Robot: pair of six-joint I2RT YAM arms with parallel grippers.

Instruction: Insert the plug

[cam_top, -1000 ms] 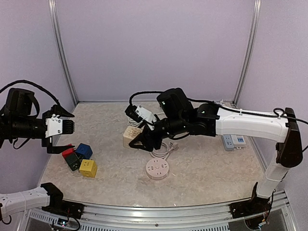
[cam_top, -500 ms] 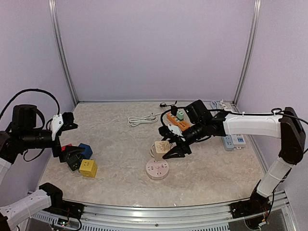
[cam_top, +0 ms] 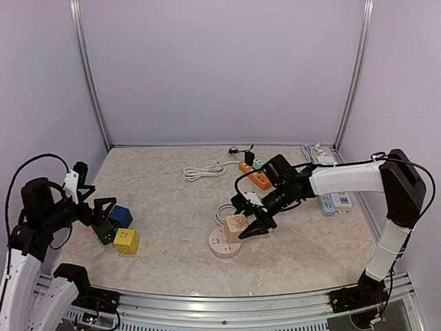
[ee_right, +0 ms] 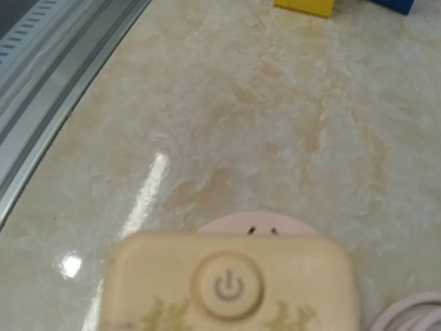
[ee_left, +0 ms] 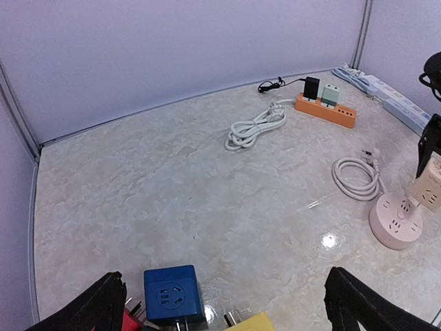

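- Right gripper (cam_top: 247, 226): jaws partway apart, clamped on the beige plug block (cam_top: 236, 223).
- Beige plug block: between the jaws, tilted. Power-button face is toward the wrist, wide side runs jaw to jaw, prongs are hidden.
- Pink round socket (cam_top: 225, 243): just beyond the jaws, under the block; contact unclear.
- Left gripper (ee_left: 224, 307): jaws spread wide, empty; blue cube (ee_left: 172, 295) just ahead.

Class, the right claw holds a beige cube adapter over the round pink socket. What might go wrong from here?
The beige cube adapter hides most of the round pink socket from the wrist camera, so its pins may miss the holes.
The right claw pressing off-centre might tip or slide the socket toward the coiled white cord.
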